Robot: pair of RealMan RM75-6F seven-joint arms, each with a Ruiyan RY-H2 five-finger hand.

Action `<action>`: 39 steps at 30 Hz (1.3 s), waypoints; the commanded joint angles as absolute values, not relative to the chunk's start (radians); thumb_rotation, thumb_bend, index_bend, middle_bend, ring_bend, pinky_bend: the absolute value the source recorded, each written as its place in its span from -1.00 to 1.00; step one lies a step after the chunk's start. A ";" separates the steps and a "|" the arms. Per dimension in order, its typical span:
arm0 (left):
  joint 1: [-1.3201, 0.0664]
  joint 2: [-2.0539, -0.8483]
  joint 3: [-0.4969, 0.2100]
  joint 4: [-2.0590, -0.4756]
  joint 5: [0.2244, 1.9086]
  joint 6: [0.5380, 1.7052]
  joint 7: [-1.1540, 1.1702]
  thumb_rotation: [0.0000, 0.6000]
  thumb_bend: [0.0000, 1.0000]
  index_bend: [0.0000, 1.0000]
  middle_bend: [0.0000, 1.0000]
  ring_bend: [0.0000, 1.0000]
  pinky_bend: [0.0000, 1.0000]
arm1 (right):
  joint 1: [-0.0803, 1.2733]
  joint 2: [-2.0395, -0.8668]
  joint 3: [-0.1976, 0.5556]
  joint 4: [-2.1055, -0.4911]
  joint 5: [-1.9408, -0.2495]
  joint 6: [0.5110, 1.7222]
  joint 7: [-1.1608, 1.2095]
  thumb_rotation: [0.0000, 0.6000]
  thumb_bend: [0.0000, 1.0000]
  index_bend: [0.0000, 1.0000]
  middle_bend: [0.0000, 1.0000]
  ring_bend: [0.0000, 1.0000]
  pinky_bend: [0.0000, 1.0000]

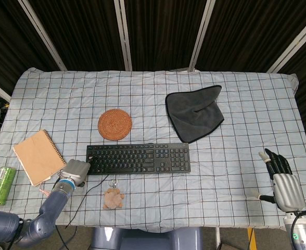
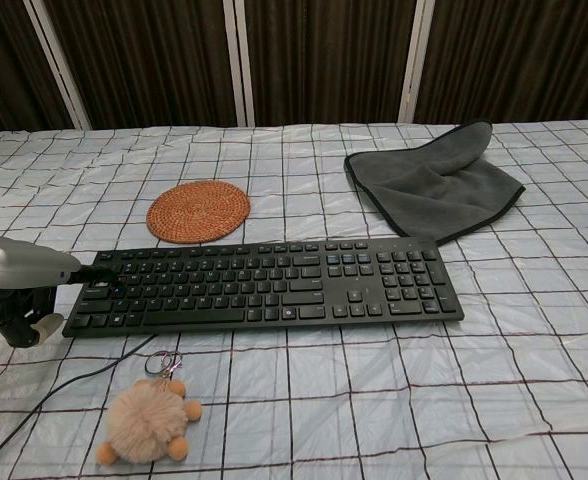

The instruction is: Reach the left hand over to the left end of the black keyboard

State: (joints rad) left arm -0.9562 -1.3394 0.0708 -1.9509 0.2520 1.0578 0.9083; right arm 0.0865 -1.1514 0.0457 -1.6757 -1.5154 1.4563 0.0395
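Note:
The black keyboard (image 1: 138,158) (image 2: 264,282) lies across the middle of the checked tablecloth. My left hand (image 1: 75,170) (image 2: 19,270), silver-backed, sits at the keyboard's left end and holds nothing. Its dark fingertips (image 2: 98,272) reach onto the leftmost keys, while the thumb hangs below beside the keyboard's corner. My right hand (image 1: 282,179) rests near the table's front right edge, fingers stretched out and empty. Only the head view shows it.
A woven round coaster (image 1: 114,124) (image 2: 198,210) lies behind the keyboard, a grey cloth (image 1: 195,113) (image 2: 434,180) to its right. A brown notebook (image 1: 37,157) and a green can (image 1: 1,185) lie left of my left hand. A plush keychain (image 1: 113,198) (image 2: 146,420) and the keyboard cable (image 2: 54,395) lie in front.

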 commanded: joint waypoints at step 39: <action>-0.363 -1.199 0.316 -1.862 1.340 1.802 0.427 1.00 -1.00 -1.00 -1.00 -1.00 -1.00 | 0.087 -1.153 0.039 -1.651 -1.557 1.478 0.013 1.00 -0.92 -0.89 -1.00 -1.00 -1.00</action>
